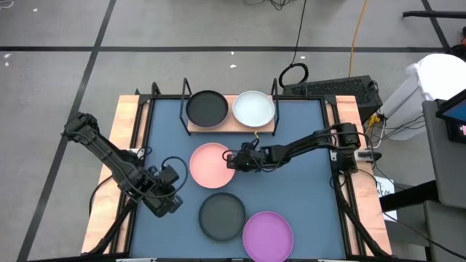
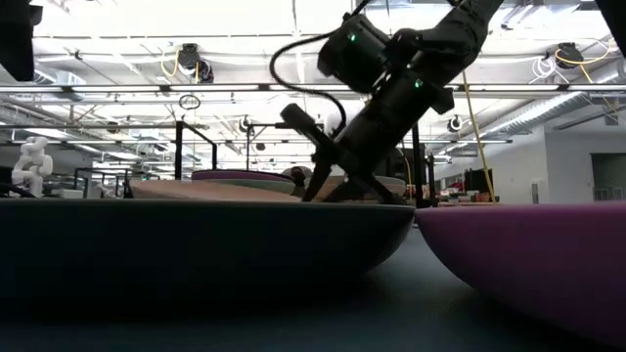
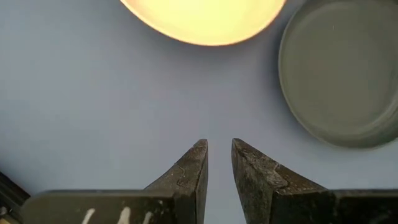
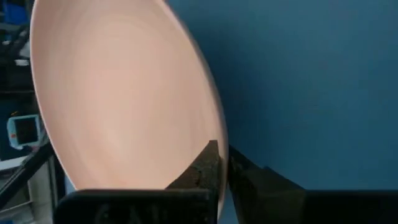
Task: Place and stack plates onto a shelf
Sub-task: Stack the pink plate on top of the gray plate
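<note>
On the wooden shelf (image 1: 231, 125) at the far edge lie a dark grey plate (image 1: 207, 108) and a whitish plate (image 1: 253, 108), side by side. A pink plate (image 1: 210, 164) lies on the middle of the blue mat. Nearer are a second dark grey plate (image 1: 222, 216) and a purple plate (image 1: 267, 235). My right gripper (image 1: 232, 160) is at the pink plate's right rim, shut on it. My left gripper (image 1: 175, 206) waits over the mat, left of the near grey plate, with only a narrow slit between its fingers (image 3: 219, 152). My right gripper pinches the pink plate's rim on its right side (image 4: 214, 140), one finger inside the plate and one outside (image 4: 249, 171). The fingers come slanting down from the table's right (image 2: 328, 186). The plate's left part rests on the mat; whether the held rim is raised I cannot tell.
The shelf's thin black wire posts (image 1: 184, 91) stand at its corners. Wooden table borders (image 1: 124, 124) flank the blue mat (image 1: 298, 131). Cables and a box (image 1: 331, 89) lie beyond the far right corner. Bare mat lies right of the pink plate.
</note>
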Motion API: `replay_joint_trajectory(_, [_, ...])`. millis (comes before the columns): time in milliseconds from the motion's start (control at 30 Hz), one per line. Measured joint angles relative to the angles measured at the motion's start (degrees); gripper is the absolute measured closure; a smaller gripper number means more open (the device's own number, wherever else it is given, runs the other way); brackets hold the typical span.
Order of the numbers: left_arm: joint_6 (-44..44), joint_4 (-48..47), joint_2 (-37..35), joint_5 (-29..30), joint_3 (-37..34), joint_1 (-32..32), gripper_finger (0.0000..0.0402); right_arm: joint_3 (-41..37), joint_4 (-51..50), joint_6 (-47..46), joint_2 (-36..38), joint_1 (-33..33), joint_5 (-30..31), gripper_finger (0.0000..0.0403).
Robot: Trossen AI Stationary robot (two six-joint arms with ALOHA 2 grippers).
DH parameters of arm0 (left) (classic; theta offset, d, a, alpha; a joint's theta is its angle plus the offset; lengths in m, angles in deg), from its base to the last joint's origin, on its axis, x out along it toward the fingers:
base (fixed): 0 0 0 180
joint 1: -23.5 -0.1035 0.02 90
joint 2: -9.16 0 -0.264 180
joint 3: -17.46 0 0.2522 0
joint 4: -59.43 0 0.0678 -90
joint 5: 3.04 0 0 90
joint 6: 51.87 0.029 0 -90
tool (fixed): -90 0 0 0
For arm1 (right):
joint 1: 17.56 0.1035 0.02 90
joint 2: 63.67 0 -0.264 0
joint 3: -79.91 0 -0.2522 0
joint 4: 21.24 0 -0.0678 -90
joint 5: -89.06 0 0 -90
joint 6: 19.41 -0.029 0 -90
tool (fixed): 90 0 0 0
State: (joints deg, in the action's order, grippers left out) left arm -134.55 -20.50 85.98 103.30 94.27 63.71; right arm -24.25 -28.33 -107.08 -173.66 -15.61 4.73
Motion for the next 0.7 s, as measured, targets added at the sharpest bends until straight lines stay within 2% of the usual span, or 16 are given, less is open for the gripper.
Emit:
replay_joint_trajectory(200, [-0.65,0.0,0.0,2.25,0.0,0.0,0.0326,0.0,-3.16,2.27,6.63,0.0,0.85,0.0399])
replay_joint_trajectory(500, [-0.64,-0.01,0.0,4.62,0.0,0.0,0.0326,0.0,-18.03,4.47,20.87,-0.15,9.62,0.0401])
replay_joint_trajectory(700, [0.09,0.0,0.0,6.4,0.0,-0.04,0.0326,0.0,-23.89,4.68,30.1,-0.45,15.79,0.0402])
